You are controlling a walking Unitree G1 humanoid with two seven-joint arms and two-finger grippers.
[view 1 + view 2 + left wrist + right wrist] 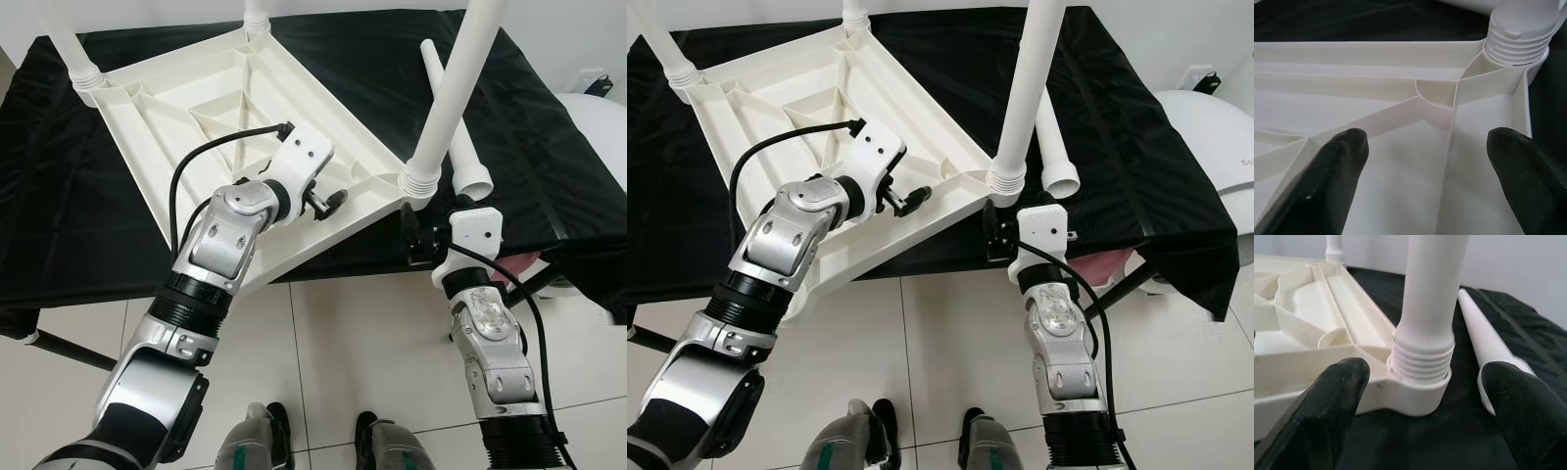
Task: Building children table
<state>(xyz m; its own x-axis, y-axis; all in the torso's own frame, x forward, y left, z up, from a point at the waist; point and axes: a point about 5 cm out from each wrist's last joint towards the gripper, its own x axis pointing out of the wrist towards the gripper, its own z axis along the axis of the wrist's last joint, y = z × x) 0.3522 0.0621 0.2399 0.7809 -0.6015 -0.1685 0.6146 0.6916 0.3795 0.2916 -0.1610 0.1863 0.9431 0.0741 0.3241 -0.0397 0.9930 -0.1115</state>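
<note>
Right hand (1425,396) wide open before screwed-in leg (1432,298).

Worktop (88,215) draped in black cloth. White tabletop (176,108) lies upside down on it, near corner overhanging front edge. One loose white leg (453,127) lies beside it on cloth.

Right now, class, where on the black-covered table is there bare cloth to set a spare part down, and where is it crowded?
Free: the black cloth left of the upturned tabletop, and the stretch right of the loose leg up to the cloth's right edge. Crowded: the near corner, where the screwed-in leg, the loose leg and the open right gripper meet. The open left gripper hovers over the tabletop's ribs.
</note>
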